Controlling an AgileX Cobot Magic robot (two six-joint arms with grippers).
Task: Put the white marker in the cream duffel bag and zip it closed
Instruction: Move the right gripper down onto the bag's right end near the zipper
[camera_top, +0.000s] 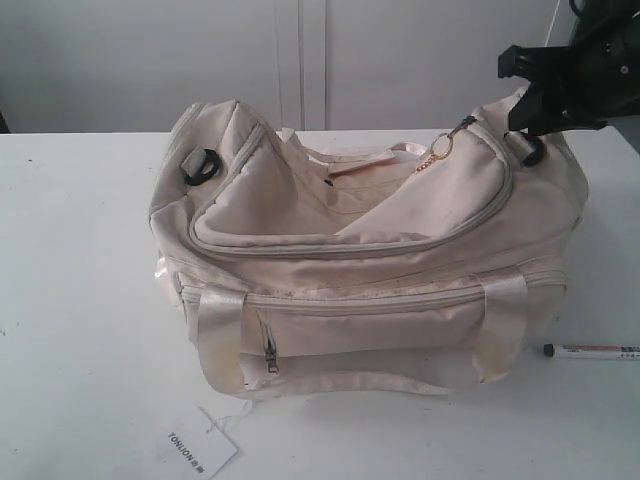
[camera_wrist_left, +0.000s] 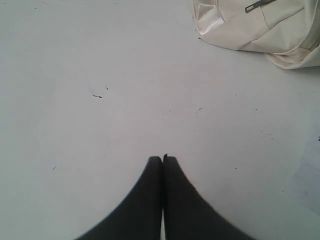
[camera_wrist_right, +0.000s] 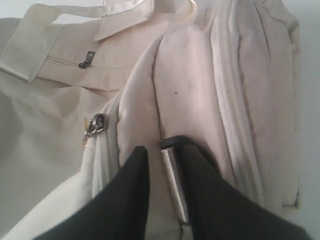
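The cream duffel bag (camera_top: 370, 260) lies in the middle of the white table, its top flap sagging and the gold ring pull (camera_top: 441, 146) at the right end of the curved zipper. The white marker (camera_top: 592, 351) lies on the table to the right of the bag, black cap toward it. My right gripper (camera_wrist_right: 162, 150) hovers over the bag's right end, open a little, with a black end ring (camera_wrist_right: 175, 141) and its metal bar beside one finger. My left gripper (camera_wrist_left: 162, 159) is shut and empty above bare table, apart from the bag's corner (camera_wrist_left: 260, 30).
A white hang tag (camera_top: 200, 445) lies on the table in front of the bag's left end. The bag's front handles (camera_top: 220, 340) drape down over the front zip pocket (camera_top: 370, 325). A pale wall rises behind the table.
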